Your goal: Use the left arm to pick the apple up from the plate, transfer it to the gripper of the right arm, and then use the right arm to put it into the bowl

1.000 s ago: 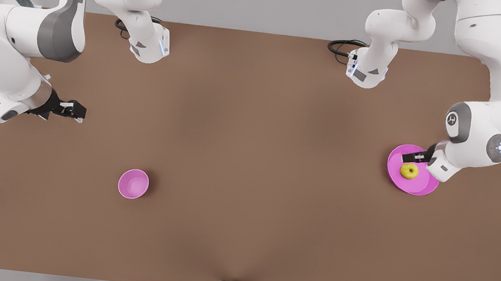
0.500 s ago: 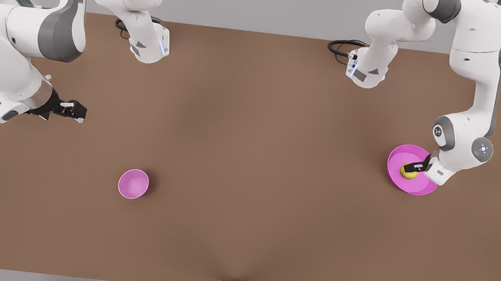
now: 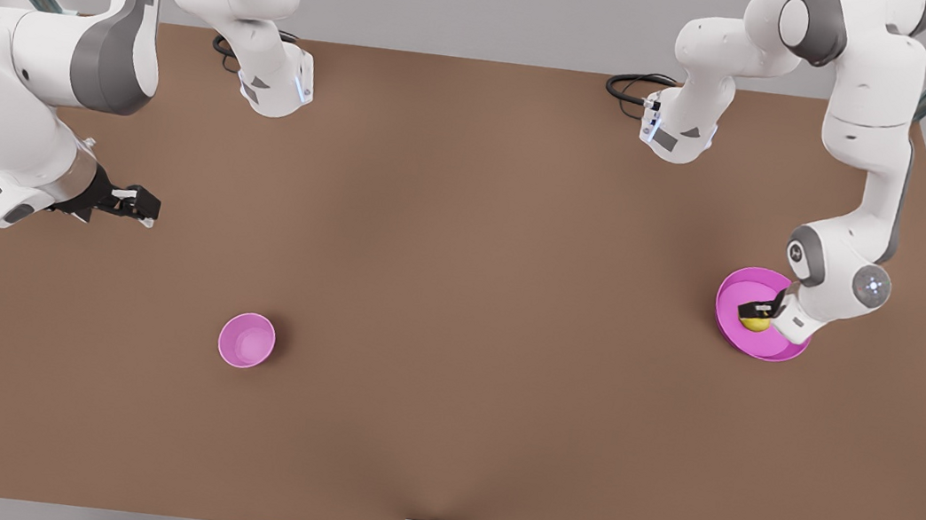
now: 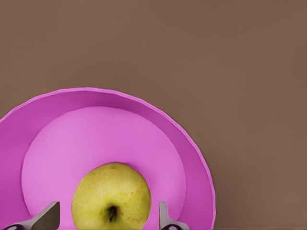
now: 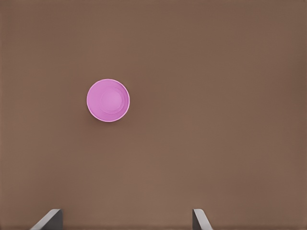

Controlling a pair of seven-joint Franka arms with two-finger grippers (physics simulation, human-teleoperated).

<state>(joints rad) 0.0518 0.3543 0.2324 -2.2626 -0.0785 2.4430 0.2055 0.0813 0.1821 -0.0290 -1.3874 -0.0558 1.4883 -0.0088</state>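
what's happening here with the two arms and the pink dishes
The left gripper is down over the apple, which sits on the plate at the front view's right. Its jaws are open, one on each side of the fruit, not yet closed. The right gripper waits with jaws open above the table at the front view's left. The bowl stands apart from it.

Apple (image 4: pixel 111 197) on the plate (image 4: pixel 192 143); left gripper (image 4: pixel 109 218) jaws straddle it, apart.
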